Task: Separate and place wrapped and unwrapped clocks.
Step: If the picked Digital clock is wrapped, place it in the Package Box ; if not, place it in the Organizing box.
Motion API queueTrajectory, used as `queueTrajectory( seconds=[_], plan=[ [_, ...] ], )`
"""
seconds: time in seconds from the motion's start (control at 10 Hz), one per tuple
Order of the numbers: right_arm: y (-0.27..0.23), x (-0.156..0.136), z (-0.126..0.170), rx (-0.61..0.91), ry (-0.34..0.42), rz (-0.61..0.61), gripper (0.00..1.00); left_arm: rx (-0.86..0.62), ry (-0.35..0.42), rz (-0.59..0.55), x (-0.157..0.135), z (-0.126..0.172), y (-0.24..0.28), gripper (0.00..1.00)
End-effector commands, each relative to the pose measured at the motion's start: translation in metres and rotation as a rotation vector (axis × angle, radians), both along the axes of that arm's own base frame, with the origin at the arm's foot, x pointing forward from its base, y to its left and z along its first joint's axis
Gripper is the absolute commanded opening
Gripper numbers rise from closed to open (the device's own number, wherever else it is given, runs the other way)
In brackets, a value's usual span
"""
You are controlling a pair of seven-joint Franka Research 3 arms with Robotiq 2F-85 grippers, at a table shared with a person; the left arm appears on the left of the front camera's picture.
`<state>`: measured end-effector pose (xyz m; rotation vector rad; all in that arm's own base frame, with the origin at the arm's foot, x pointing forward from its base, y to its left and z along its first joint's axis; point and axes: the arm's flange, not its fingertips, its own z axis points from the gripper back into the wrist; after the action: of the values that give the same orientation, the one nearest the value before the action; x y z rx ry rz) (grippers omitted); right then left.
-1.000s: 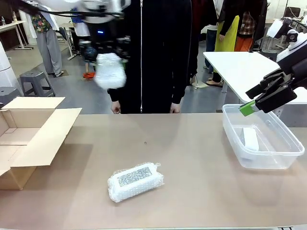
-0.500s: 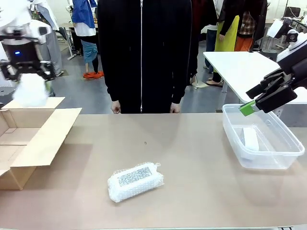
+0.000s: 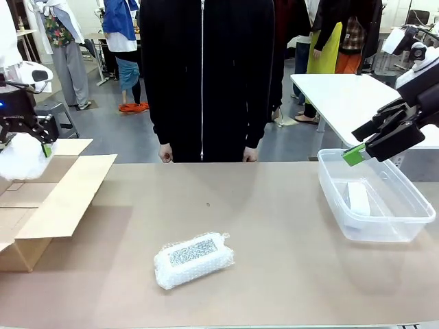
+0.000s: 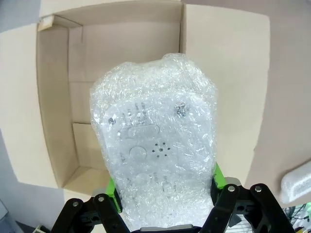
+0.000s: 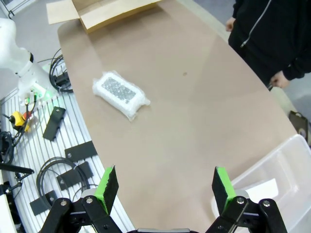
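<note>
Left hand (image 4: 164, 183) clamped on a bubble-wrapped clock (image 4: 153, 141) above the open cardboard box (image 4: 53, 107) at left (flaps spread); best lowered well inside before release. Right hand (image 5: 164, 187) hangs with fingers apart.

Brown table (image 3: 274, 219); open cardboard box (image 3: 65, 199) at left; bubble-wrap bundle (image 3: 193, 259) mid-front; clear tub (image 3: 384, 229) at right.

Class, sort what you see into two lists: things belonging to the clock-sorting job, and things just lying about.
Job: bubble-wrapped clock in the left gripper; second wrapped clock on the table; unwrapped clock in the clear tub; open cardboard box.
Lying about: black cables beside the table; grey stool; white table behind.
</note>
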<state>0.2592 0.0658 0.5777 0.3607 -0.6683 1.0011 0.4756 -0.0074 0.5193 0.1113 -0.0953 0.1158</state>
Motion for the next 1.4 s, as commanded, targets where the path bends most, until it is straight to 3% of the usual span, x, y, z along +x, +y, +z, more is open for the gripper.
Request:
queueTrajectory(
  seconds=[0.0, 0.4, 0.5, 0.6, 0.8, 1.3],
  plan=[
    [0.002, 0.001, -0.001, 0.027, 0.019, 0.014, 1.0, 0.03, -0.031, 0.023, -0.006, 0.018, 0.0, 0.8],
    [0.002, 0.001, -0.001, 0.027, 0.019, 0.014, 1.0, 0.002, -0.03, 0.002, -0.005, 0.017, 0.0, 0.81],
    [0.002, 0.001, -0.001, 0.027, 0.019, 0.014, 1.0, 0.028, 0.012, -0.019, 0.014, 0.013, 0.004, 0.81],
    [0.002, 0.001, -0.001, 0.027, 0.019, 0.014, 1.0, 0.087, 0.064, -0.112, 0.038, 0.006, 0.009, 0.81],
    [0.002, 0.001, -0.001, 0.027, 0.019, 0.014, 1.0, 0.151, 0.101, -0.182, 0.073, -0.015, 0.02, 0.81],
    [0.002, 0.001, -0.001, 0.027, 0.019, 0.014, 1.0, 0.123, 0.26, -0.201, 0.093, -0.049, 0.052, 0.81]
  ],
)
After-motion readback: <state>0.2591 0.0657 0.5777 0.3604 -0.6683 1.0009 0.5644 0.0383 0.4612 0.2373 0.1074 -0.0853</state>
